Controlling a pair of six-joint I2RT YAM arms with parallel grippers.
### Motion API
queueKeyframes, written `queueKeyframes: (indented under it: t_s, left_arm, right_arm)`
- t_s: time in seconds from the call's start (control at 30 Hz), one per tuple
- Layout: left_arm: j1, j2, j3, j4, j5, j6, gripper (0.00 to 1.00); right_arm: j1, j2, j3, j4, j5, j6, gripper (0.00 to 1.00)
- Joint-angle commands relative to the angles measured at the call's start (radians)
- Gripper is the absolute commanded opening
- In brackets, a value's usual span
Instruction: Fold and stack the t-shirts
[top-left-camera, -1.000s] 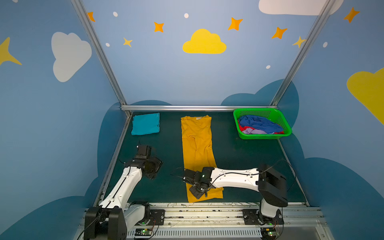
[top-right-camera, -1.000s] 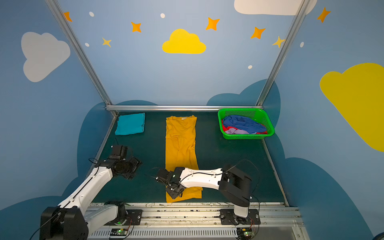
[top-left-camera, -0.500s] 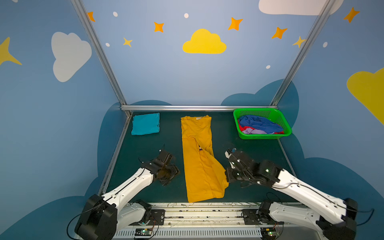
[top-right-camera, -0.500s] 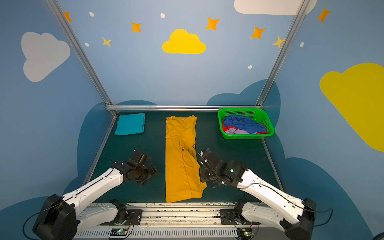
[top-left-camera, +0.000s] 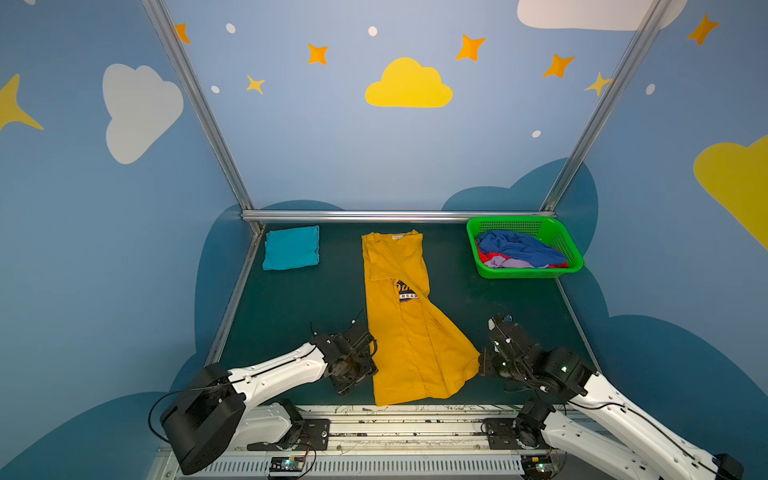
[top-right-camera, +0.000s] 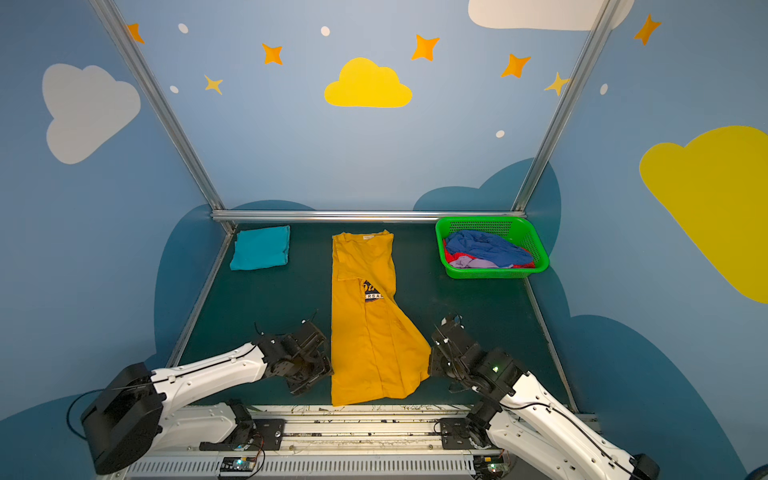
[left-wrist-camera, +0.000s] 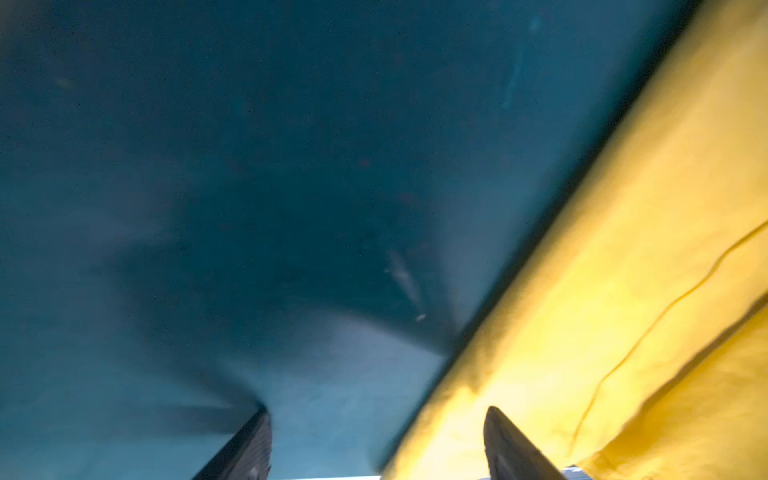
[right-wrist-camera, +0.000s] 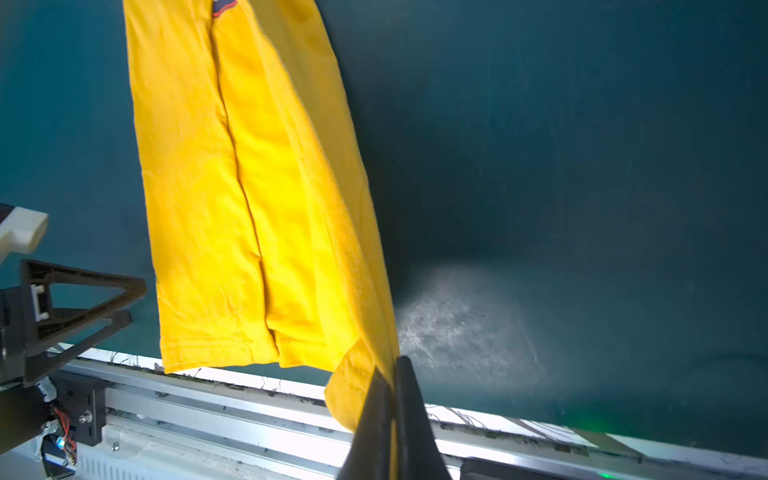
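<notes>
The dark green bench (top-left-camera: 299, 307) takes up the whole floor of the booth. The biggest thing on it is the mustard-yellow tee (top-left-camera: 399, 332), lying lengthwise down the middle with the collar at the far end and the hem right at the near edge. Its sides are folded in, so it's a long strip, and only a sliver of the navy print peeks out around the middle. The near right corner flares out to the right instead of lying straight.

The green basket (top-left-camera: 528, 272) sits in the far right corner, with a blue tee (top-left-camera: 519, 247) on top of the heap, a red tee (top-left-camera: 482, 254) underneath and a lavender tee (top-left-camera: 505, 262) poking out at the front. In the far left corner is the teal tee (top-left-camera: 291, 248), folded into a neat square and well apart from everything else.

The right tool (right-wrist-camera: 390, 370) is pinched tight on that flared hem corner of the mustard-yellow tee, and the fabric looks lifted a bit there. The left tool (left-wrist-camera: 376, 419) is low at the shirt's near left edge with its jaws spread wide. One finger is over the yellow cloth and the other over bare bench, gripping nothing.
</notes>
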Motion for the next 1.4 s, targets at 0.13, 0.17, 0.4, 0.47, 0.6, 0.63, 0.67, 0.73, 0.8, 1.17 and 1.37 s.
queueKeyframes:
  t_s: [0.13, 0.17, 0.4, 0.47, 0.6, 0.63, 0.67, 0.73, 0.8, 1.17, 1.37]
  left_arm:
    - [-0.005, 0.086, 0.074, -0.031, -0.019, 0.003, 0.79]
    - [-0.003, 0.093, 0.092, -0.056, -0.019, 0.009, 0.79]
    - [0.059, 0.057, 0.103, -0.125, -0.052, 0.034, 0.8]
    - [0.092, 0.033, 0.096, -0.142, -0.052, 0.046, 0.8]
    - [0.149, -0.017, 0.082, -0.173, -0.054, 0.068, 0.82]
    - [0.158, -0.025, 0.083, -0.18, -0.056, 0.074, 0.82]
    - [0.166, -0.031, 0.082, -0.186, -0.057, 0.08, 0.82]
    - [0.177, -0.042, 0.081, -0.191, -0.062, 0.084, 0.84]
    - [0.183, -0.045, 0.08, -0.189, -0.061, 0.084, 0.85]
    - [0.196, 0.055, 0.172, -0.156, -0.033, 0.166, 0.89]
    - [0.186, 0.199, 0.39, -0.155, -0.002, 0.274, 0.48]
  right_arm:
    - [0.071, 0.148, 0.098, 0.087, -0.156, -0.071, 0.0]
    - [0.114, 0.178, 0.106, 0.104, -0.148, -0.084, 0.0]
    - [0.361, 0.431, 0.188, 0.207, -0.175, -0.167, 0.0]
    - [0.413, 0.513, 0.225, 0.223, -0.21, -0.207, 0.0]
    - [0.495, 0.704, 0.348, 0.15, -0.224, -0.269, 0.0]
    - [0.504, 0.763, 0.39, 0.112, -0.219, -0.272, 0.0]
    - [0.509, 0.817, 0.434, 0.078, -0.223, -0.286, 0.0]
    - [0.526, 0.94, 0.52, 0.03, -0.236, -0.332, 0.0]
    - [0.564, 1.025, 0.569, 0.034, -0.241, -0.37, 0.0]
    - [0.581, 0.945, 0.568, 0.038, -0.202, -0.377, 0.42]
    - [0.373, 0.599, 0.329, 0.038, -0.253, -0.208, 0.0]
